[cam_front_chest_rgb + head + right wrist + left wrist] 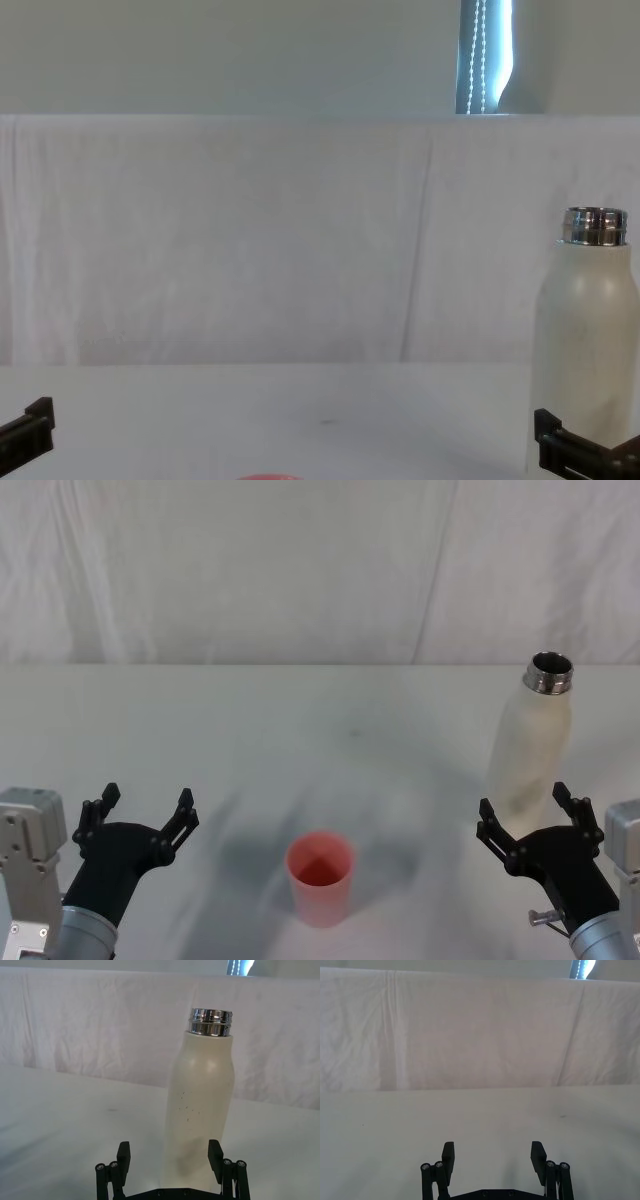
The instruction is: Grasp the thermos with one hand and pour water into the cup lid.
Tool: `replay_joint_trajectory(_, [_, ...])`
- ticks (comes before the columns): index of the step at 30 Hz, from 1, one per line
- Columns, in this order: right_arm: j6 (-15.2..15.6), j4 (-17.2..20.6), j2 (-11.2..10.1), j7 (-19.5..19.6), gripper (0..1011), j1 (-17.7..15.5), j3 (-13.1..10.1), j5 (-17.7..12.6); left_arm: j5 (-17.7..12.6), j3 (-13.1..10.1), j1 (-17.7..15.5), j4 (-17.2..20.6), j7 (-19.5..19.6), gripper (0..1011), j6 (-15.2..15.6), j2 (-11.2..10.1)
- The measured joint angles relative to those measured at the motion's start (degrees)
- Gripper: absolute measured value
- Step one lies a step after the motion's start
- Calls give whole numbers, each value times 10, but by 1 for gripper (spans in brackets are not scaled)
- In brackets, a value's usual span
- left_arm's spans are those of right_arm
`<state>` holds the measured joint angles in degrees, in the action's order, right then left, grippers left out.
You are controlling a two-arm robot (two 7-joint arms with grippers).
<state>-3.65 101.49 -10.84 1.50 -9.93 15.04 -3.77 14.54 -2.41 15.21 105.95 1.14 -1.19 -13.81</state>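
nearest the robot, on its right: right gripper [535, 817], jaws spread wide, holding nothing. left gripper [143, 814], jaws likewise open and empty, low on the left. between them on the tabletop [300, 720]: cup lid [320, 876], mouth up. just beyond the right jaws: thermos [528, 743], upright, long axis vertical, uncapped, lower body lined up with the gap. right arm judged far nearer for the grasp.

table: you're looking at a white tabletop [300, 710], plain, with soft shadows | backdrop: a white wrinkled cloth [250, 240] hangs behind it, creased vertically | wall: pale grey-green wall [230, 55] above the cloth | window: a bright strip with a beaded cord [485, 55] at your upper right
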Motion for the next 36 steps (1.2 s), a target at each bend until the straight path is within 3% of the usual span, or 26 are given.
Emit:
replay_joint_trajectory(11, [1,-1,2,-6,1001,0,-3,-1,0,0,0,0,0,1001,0,0])
replay_joint_trajectory(36, [31,-6,23,-88,1001,6,-51,-40,0,0,0,0,0,1001,0,0])
